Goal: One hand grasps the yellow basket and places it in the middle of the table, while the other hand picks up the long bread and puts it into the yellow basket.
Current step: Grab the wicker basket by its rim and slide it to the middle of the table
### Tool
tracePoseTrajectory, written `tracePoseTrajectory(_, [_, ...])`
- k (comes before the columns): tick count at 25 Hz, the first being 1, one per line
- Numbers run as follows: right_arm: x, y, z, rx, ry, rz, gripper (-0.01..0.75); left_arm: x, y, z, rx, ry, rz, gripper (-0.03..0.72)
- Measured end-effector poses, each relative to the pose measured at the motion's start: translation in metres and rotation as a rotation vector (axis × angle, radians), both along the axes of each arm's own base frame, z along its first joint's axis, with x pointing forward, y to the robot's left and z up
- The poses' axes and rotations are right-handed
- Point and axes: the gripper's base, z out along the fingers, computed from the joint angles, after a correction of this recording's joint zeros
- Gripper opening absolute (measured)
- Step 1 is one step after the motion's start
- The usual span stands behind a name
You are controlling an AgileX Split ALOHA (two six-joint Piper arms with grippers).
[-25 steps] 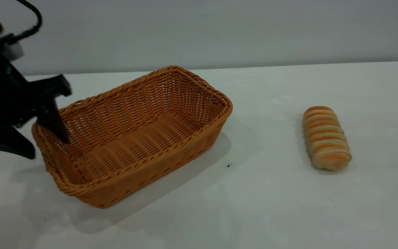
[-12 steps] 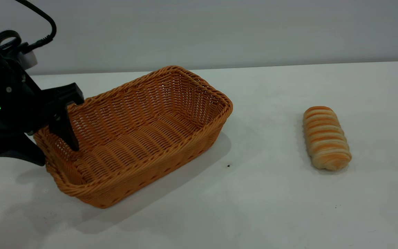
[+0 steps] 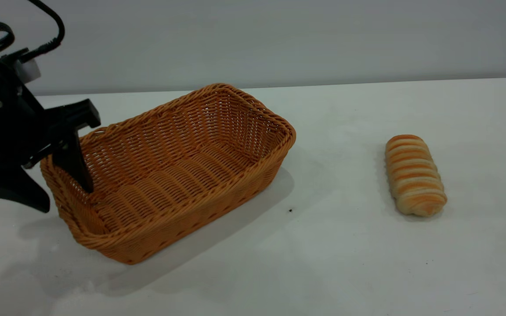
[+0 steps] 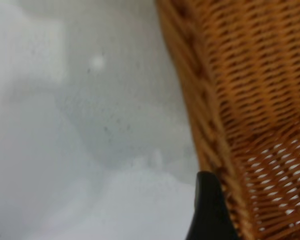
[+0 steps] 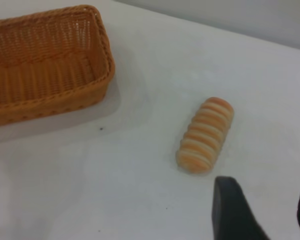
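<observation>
Left gripper (image 3: pixel 59 186) down low at the far left of the scene, fingers spread apart, one pointed finger (image 3: pixel 75 164) angled downward, the other (image 3: pixel 20 193) lower and further left. Black cable looping up off the wrist. Right gripper (image 5: pixel 262 207) hanging above the table's right side, fingers parted with a clear gap between them.

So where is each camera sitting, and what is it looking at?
Exterior view: outside the rig, facing across the table; shows the left end effector straddling the yellow basket wall.
Left wrist view: close on the basket rim; one finger shows.
Right wrist view: above the long bread; open right end effector shows.
Shared: the basket.
</observation>
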Motion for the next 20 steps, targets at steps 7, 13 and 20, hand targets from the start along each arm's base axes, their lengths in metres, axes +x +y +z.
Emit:
tracePoseTrajectory(7, [0.000,0.000,0.000,0.003,0.000,0.000,0.360,-0.001,0.001,0.000,0.018,0.005,-0.022,0.503])
tracePoseTrajectory(13, [0.000,0.000,0.000,0.003,0.000,0.000,0.360,-0.002,0.003,-0.006,0.039,0.019,-0.025,0.503])
tracePoseTrajectory(20, [0.000,0.000,0.000,0.004,0.002,0.002,0.360,0.006,0.001,-0.032,0.021,0.011,0.035,0.503])
